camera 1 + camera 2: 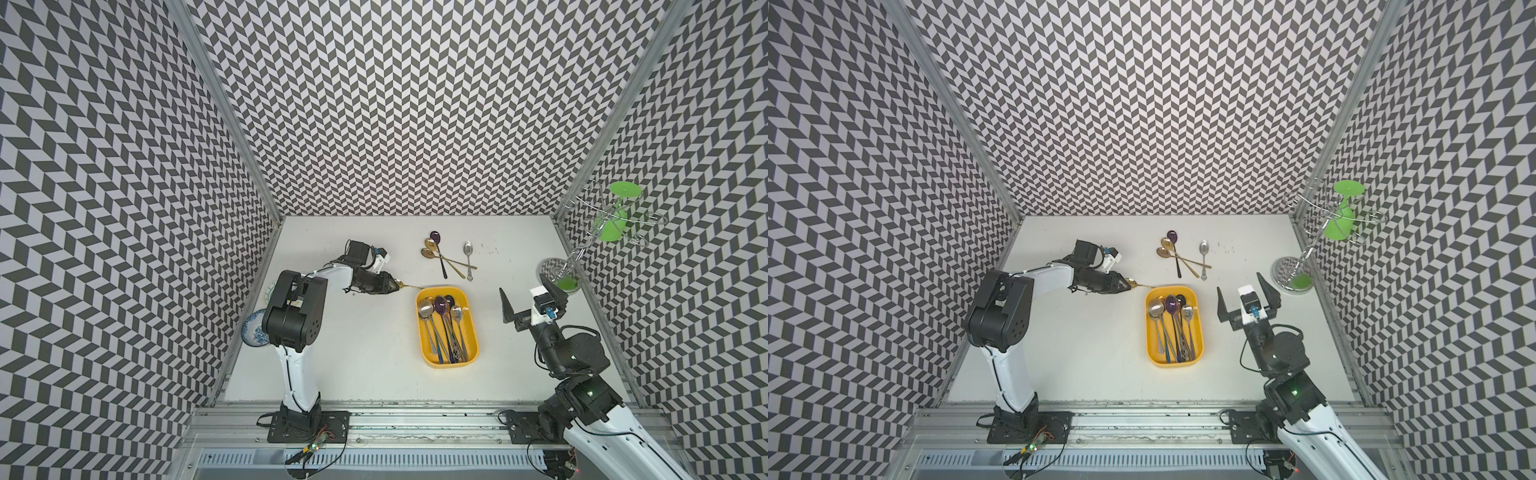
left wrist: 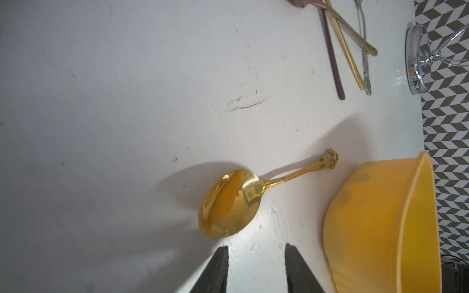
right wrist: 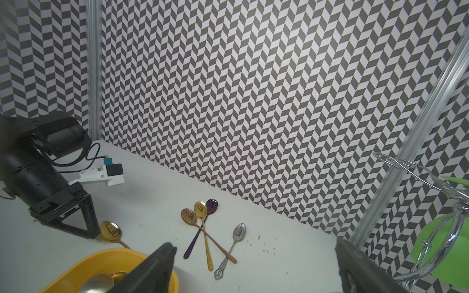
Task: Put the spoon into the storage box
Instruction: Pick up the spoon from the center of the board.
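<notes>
Left claw (image 2: 256, 256): part-open, gripping nothing, tips just short of gold spoon (image 2: 231, 203) bowl. Lying flat on counter (image 2: 127, 101), handle end just beside storage box (image 2: 380, 215) outer wall, not inside. Probably light, stiff, slick polished metal; low profile. Better pinching narrow neck than rounded bowl. Could skid out if squeezed on bowl. Right claw (image 1: 1246, 300): wide open, empty, near box.

Gold spoon (image 2: 233, 200) lies flat just beside the yellow storage box (image 2: 375, 215)
</notes>
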